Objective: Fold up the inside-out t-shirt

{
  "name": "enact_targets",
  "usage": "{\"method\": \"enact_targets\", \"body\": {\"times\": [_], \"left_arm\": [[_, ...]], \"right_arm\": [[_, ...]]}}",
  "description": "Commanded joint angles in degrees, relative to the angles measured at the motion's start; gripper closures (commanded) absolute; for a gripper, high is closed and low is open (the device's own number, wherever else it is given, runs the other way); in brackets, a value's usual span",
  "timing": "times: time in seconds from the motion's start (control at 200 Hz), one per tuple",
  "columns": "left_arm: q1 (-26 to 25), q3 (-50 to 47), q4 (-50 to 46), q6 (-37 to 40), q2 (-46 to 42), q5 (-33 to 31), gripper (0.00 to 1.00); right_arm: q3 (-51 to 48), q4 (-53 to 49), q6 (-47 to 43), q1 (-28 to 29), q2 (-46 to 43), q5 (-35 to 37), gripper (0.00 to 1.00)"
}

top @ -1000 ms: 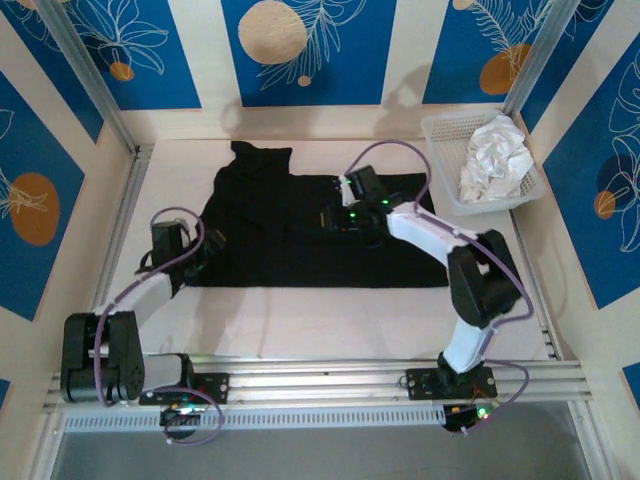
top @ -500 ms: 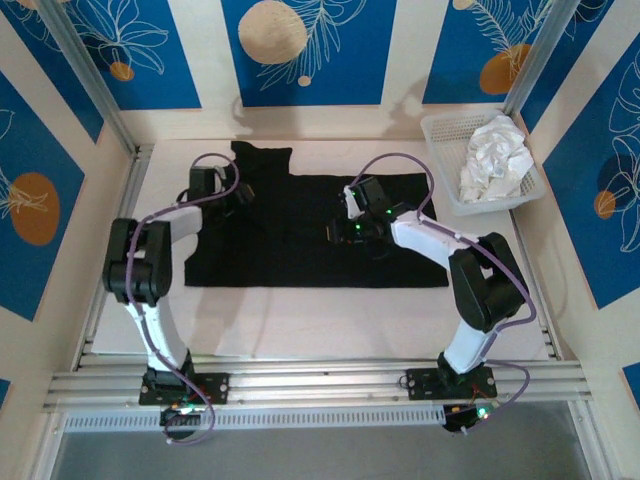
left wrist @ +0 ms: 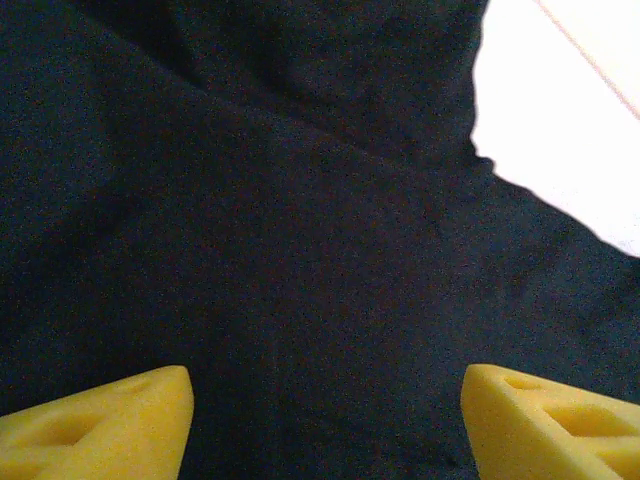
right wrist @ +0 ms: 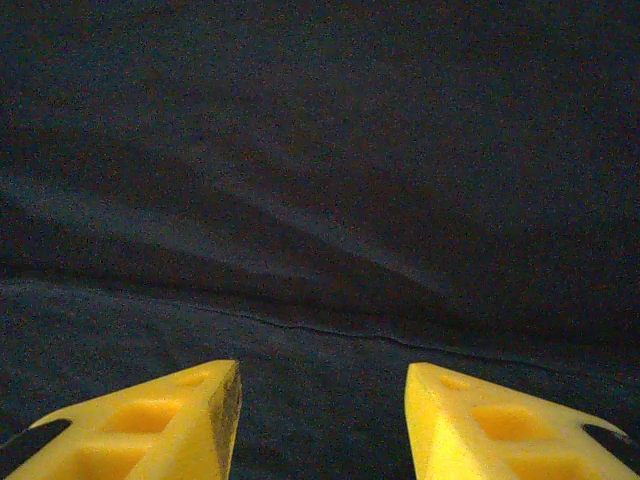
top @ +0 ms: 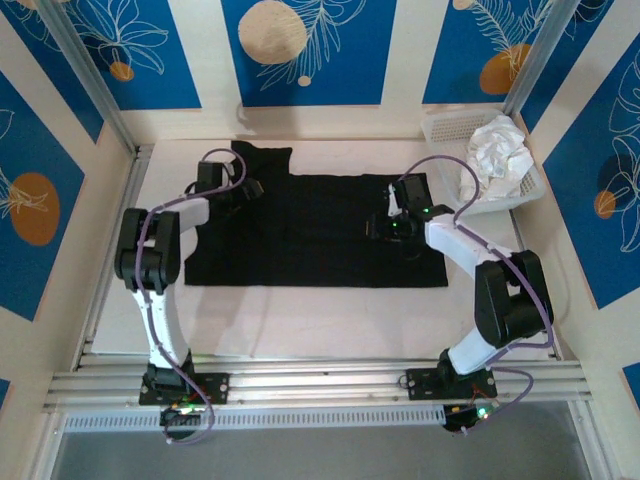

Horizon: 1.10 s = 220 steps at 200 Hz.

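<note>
The black t-shirt [top: 310, 235] lies spread flat on the white table [top: 330, 320], towards the far side. Its long axis runs left to right across the table. At the far-left corner a narrower flap juts out towards the back wall. Which end is collar and which is hem, I can't tell from up here.

The left gripper [top: 250, 188] is over that far-left corner, just by the base of the flap. On the left wrist view its gripper [left wrist: 325, 385] has the yellow fingers [left wrist: 110, 420] spread wide, with nothing pinched and dark cloth below them. A soft ridge crosses the fabric on a slant, and the t-shirt's edge meets bare table at the upper right.

The right gripper [top: 383, 228] hangs over the right-hand part of the t-shirt, inside its edges. Close up, that gripper [right wrist: 322, 370] has its fingers [right wrist: 150, 425] parted with a clear gap and nothing between them. A thin seam line runs across the cloth just ahead of the tips. Any print there is too dark to read.

At the far right a white basket [top: 437, 130] holds a crumpled white cloth [top: 495, 155], apart from the t-shirt.
</note>
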Motion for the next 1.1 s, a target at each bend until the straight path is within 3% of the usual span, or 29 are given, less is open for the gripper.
{"method": "enact_targets", "body": {"times": [0.0, 0.155, 0.475, 0.63, 0.77, 0.915, 1.015, 1.095], "left_arm": [[1.05, -6.15, 2.91, -0.52, -10.04, 1.14, 0.28], [2.35, -15.74, 1.72, -1.97, -15.20, 0.35, 0.27], [6.67, -30.71, 1.55, -5.18, -20.92, 2.02, 0.30], [6.89, -40.31, -2.58, -5.43, -30.93, 0.55, 0.30], [6.85, -48.67, -11.29, -6.31, -46.38, -2.76, 0.30], [6.90, -46.27, -17.64, -3.57, -56.81, -8.74, 0.29], [7.15, -39.86, -16.06, -0.07, -52.41, -12.55, 0.27], [7.25, -33.94, -13.48, 0.22, -46.55, -11.76, 0.27]], "right_arm": [[-0.58, -5.22, 0.27, -3.21, -0.01, -0.23, 0.51], [1.88, -12.17, -0.21, -8.36, 4.40, -4.62, 0.51], [2.61, -18.88, -2.99, -11.37, 11.95, -6.97, 0.53], [-2.34, -19.29, -0.85, -10.41, 9.96, -10.85, 0.57], [-7.82, -20.64, 1.70, -7.26, 2.86, -10.74, 0.58], [-4.84, -17.76, 0.75, -6.38, -3.91, -9.60, 0.54], [1.09, -12.83, 0.08, -8.75, -2.22, -5.33, 0.50], [7.62, -10.50, -0.88, -10.58, 2.83, -1.32, 0.48]]}}
